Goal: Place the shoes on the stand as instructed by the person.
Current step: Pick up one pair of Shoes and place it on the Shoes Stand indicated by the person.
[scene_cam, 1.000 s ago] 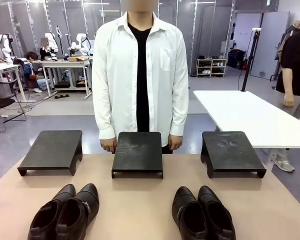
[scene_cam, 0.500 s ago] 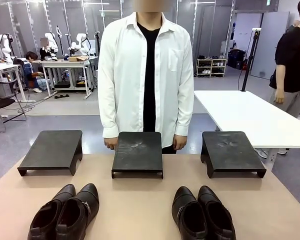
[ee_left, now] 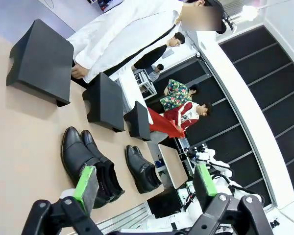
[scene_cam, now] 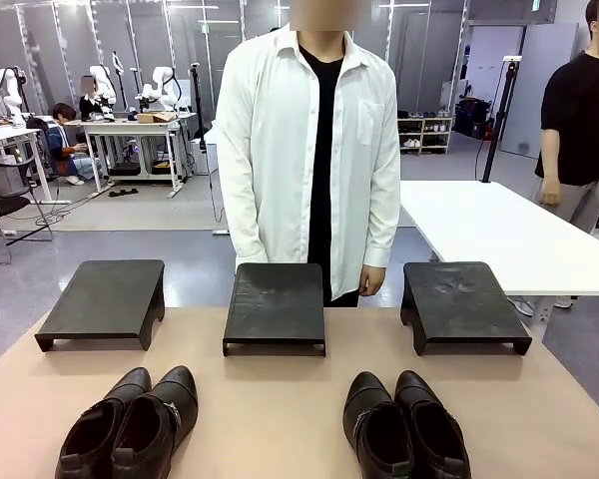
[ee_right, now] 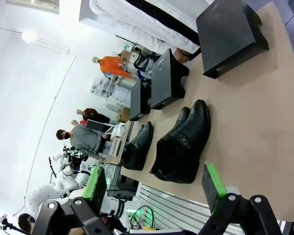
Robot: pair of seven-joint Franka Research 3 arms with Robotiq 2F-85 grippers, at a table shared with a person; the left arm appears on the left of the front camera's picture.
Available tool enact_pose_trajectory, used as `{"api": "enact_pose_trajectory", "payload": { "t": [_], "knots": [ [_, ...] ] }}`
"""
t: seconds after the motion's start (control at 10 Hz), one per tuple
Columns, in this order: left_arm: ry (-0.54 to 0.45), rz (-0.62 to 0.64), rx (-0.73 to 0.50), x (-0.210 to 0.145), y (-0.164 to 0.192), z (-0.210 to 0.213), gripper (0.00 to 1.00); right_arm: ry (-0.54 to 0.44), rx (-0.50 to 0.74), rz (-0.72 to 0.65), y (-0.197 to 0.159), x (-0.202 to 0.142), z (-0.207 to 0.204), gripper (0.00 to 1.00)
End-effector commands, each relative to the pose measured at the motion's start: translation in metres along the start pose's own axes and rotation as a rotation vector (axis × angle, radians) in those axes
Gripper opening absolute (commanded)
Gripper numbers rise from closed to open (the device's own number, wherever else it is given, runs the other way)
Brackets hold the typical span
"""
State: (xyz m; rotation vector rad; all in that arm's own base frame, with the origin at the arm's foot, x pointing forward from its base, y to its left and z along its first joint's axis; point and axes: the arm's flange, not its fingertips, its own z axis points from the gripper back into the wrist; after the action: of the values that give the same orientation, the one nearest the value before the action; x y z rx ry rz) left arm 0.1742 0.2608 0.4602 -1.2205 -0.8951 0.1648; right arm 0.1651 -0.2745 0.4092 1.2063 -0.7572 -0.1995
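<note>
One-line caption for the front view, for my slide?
Two pairs of glossy black leather shoes lie before three low black stands; a white-shirted person stands behind.

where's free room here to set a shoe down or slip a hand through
All three stand tops are bare: left stand, middle stand, right stand. The table is free between the left pair and right pair, and in the gaps between stands. Crowded: the near edge, where both pairs sit.
</note>
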Motion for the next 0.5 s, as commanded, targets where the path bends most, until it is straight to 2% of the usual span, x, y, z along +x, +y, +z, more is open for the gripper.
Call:
{"api": "enact_pose_trajectory", "payload": {
  "t": [0.0, 0.4],
  "knots": [
    [-0.003, -0.026, -0.016, 0.0026, -0.001, 0.001, 1.0, -0.007, 0.01, 0.026, 0.0007, 0.0019, -0.0014, 1.0],
    [-0.003, -0.026, -0.016, 0.0026, -0.001, 0.001, 1.0, -0.007, 0.01, 0.026, 0.0007, 0.0019, -0.0014, 1.0]
  ]
}}
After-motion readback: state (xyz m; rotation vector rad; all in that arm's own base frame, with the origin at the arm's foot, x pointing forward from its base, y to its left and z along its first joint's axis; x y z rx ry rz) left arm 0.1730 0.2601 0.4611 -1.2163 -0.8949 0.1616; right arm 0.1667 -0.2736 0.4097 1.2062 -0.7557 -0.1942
